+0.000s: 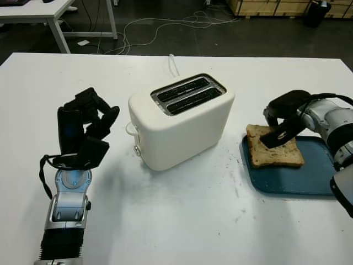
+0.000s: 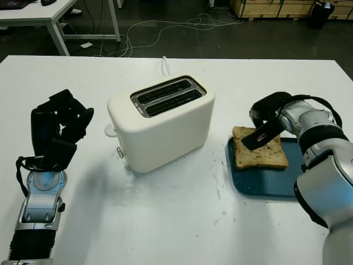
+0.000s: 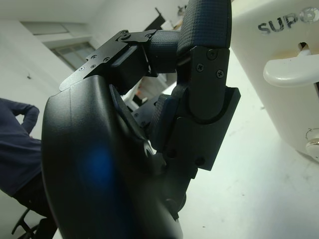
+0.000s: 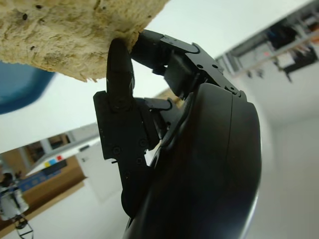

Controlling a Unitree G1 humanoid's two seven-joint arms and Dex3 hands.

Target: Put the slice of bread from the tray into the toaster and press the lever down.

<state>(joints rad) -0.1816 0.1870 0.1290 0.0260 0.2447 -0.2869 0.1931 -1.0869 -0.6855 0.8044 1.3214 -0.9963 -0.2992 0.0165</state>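
Left hand point(image 1: 83, 132): nearest the table's front edge on the left side, raised off the top, fingers curled in on nothing, just beside the toaster's lever end.
Tray point(image 1: 314, 182): blue, near the table's right edge, towards the front.
Slice of bread point(image 1: 274, 148): on the tray's back-left corner, overhanging its back rim.
Right hand point(image 1: 280, 134): directly at the slice, nearer by far than the left; one finger lies across the top, another presses the edge from below, so it seems to be pinching the slice.
Toaster point(image 1: 182, 121): mid-table, well apart from the tray, slots point(image 1: 185, 95) running diagonally, back-right to front-left.
Lever point(image 3: 291, 72): on the toaster's left end, up.
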